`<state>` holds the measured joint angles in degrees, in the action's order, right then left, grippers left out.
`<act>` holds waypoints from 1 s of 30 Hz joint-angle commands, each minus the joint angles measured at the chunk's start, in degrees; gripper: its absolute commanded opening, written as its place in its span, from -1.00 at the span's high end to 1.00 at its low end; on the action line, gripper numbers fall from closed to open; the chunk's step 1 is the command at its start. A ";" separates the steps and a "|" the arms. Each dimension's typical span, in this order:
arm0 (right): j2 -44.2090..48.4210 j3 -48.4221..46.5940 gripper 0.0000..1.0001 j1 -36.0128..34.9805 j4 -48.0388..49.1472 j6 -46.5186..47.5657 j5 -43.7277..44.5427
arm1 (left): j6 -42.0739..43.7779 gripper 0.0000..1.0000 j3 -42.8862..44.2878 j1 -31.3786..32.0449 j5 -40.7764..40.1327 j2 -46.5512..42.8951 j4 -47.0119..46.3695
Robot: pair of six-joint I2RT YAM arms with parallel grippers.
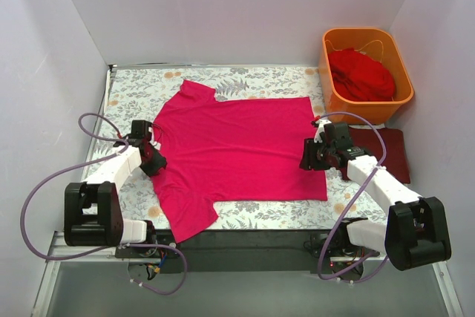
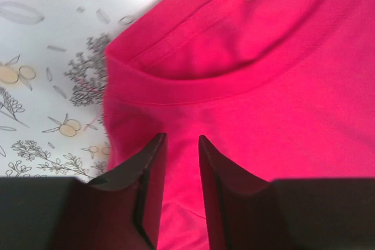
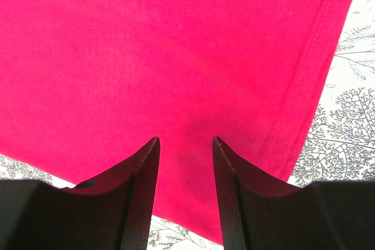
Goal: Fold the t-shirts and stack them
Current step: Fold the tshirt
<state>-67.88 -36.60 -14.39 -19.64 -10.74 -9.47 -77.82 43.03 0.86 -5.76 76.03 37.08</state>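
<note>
A bright magenta-pink t-shirt (image 1: 237, 146) lies spread flat on the floral cloth, collar to the left and hem to the right. My left gripper (image 1: 154, 159) hovers at the collar (image 2: 193, 92). Its jaws (image 2: 181, 137) stand a little apart, with pink fabric showing in the narrow gap. My right gripper (image 1: 306, 155) is over the hem edge, open (image 3: 186, 140), with the shirt's hem (image 3: 304, 86) running just to its right. A scarlet t-shirt (image 1: 361, 73) lies bunched in the orange tub. A dark maroon t-shirt (image 1: 391, 152) lies flat at the right, partly under my right arm.
The orange tub (image 1: 330, 79) stands at the back right corner. The grey floral cloth (image 1: 245, 79) covers the table under the pink shirt. White walls close in the left, back and right sides. A black rail runs along the near edge between the arm bases.
</note>
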 commanded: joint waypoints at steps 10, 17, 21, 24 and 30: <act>-1.99 -1.72 0.03 -0.20 -0.14 0.46 6.22 | -4.53 0.48 -2.26 -3.85 -13.22 2.89 -0.26; -1.91 -3.21 0.02 -0.28 -0.31 1.42 6.75 | -2.08 0.00 4.34 -4.03 -15.00 3.08 2.03; -3.40 -5.32 0.01 -1.51 -0.14 2.13 6.05 | 0.12 -0.37 6.10 -3.07 -10.77 1.40 2.12; -5.59 -6.99 0.03 -4.14 0.39 2.13 6.22 | 2.23 -0.42 7.51 0.35 -7.61 0.79 1.51; -13.06 -12.79 0.04 -8.11 0.83 1.87 9.21 | 3.73 -0.43 9.09 4.14 -4.17 5.17 -2.27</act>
<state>-78.83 -45.17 -21.61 -19.75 -9.23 -2.33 -75.94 49.71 3.92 -12.25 79.18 37.17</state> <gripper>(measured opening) 0.480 0.710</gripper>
